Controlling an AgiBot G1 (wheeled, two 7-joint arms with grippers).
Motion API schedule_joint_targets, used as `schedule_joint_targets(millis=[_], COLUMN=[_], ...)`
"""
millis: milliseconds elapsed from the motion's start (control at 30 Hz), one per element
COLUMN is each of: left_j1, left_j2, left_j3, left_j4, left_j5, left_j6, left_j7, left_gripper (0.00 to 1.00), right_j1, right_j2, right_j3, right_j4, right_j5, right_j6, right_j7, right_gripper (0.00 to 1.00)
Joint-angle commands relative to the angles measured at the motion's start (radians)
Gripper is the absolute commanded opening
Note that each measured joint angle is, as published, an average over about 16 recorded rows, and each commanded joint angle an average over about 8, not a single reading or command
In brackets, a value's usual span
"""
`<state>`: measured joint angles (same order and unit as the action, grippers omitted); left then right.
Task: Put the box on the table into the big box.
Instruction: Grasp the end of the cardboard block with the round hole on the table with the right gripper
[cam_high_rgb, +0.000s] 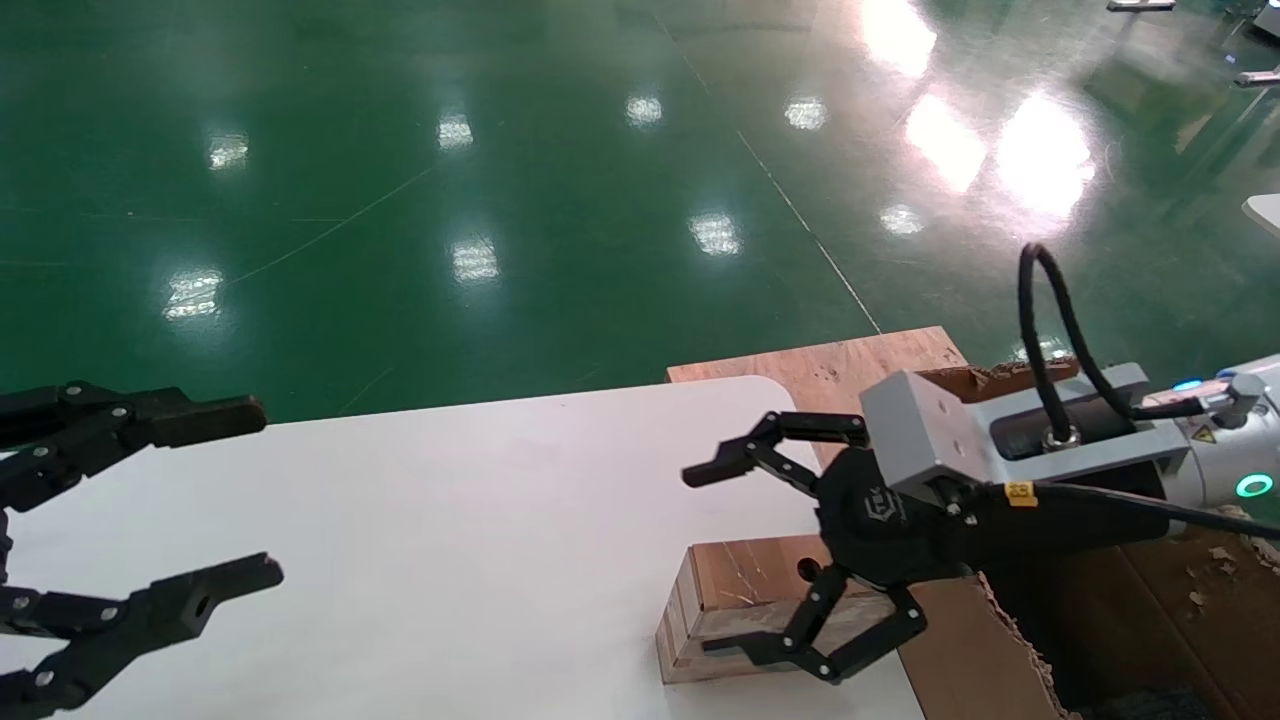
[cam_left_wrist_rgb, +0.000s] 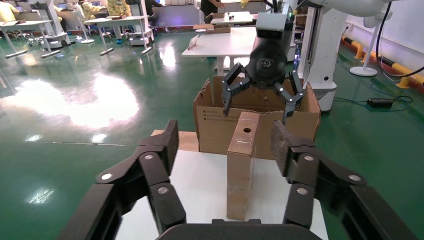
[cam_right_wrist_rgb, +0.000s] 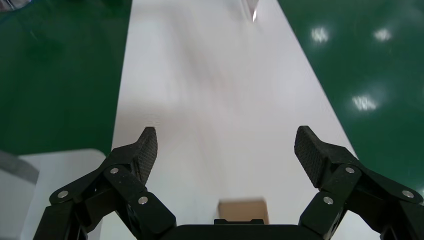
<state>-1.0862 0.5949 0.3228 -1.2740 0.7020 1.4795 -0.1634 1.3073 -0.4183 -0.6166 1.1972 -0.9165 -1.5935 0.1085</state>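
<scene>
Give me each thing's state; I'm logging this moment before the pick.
small brown box: standing on edge on the table, ungrasped.
white table: bearing the box.
big cardboard carton: open, flaps up.
right tool: open, above the box.
left tool: open, idle at the table's left.

Glossy green floor (cam_high_rgb: 420, 230) – ceiling-light glare; white worktables (cam_left_wrist_rgb: 107, 22) – far back; plywood board (cam_high_rgb: 830, 365).
</scene>
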Motion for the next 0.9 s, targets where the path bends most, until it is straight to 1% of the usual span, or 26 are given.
schedule_joint_targets(millis=[33,367,500,700,900], left_j1=[0.0,0.0,0.0,0.0,0.0], left_j2=[0.0,0.0,0.0,0.0,0.0], left_j3=[0.0,0.0,0.0,0.0,0.001], left_j4=[0.0,0.0,0.0,0.0,0.0], left_j5=[0.0,0.0,0.0,0.0,0.0], left_j6=[0.0,0.0,0.0,0.0,0.0], left_j7=[0.0,0.0,0.0,0.0,0.0], left_gripper=[0.0,0.0,0.0,0.0,0.0], right_j1=[0.018,0.101,0.129,0.15,0.144], right_j2=[0.012,0.038,0.038,0.035,0.035], right_j3=[-0.033,-0.189,-0.231,-0.257,-0.253], right_j4=[-0.014,-0.122,-0.157,-0.187,-0.176], right_j5=[-0.01,-0.049,-0.054,-0.036,-0.038], right_j6=[-0.001,0.0,0.001,0.001,0.008], right_j7=[-0.016,-0.069,-0.077,-0.081,-0.081], right_gripper=[1.0,1.0,1.0,1.0,1.0])
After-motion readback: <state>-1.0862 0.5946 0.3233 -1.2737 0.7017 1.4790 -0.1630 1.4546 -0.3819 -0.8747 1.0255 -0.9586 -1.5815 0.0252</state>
